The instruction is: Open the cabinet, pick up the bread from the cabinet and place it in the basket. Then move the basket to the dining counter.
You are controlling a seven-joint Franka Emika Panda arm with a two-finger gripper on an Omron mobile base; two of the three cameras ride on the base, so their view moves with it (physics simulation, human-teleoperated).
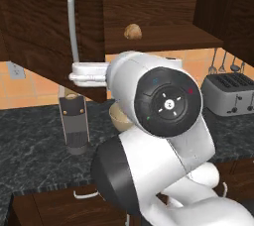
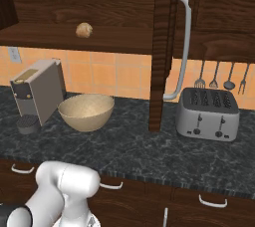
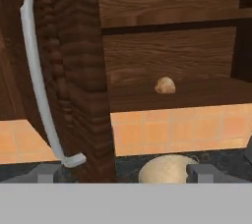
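Jaws look spread wide with nothing between them. Going left to right in the hand view: the open dark wood cabinet door (image 3: 78, 70) at left could get clipped reaching in, while the small tan bread roll (image 3: 165, 85) sits mid-frame on the shelf, round beige basket (image 3: 167, 169) below.

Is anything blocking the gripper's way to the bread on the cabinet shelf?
Nothing visible blocks it. In the hand view the open door stands left, edge-on, and the bread sits alone on the shelf ahead. The basket rests on the counter below.
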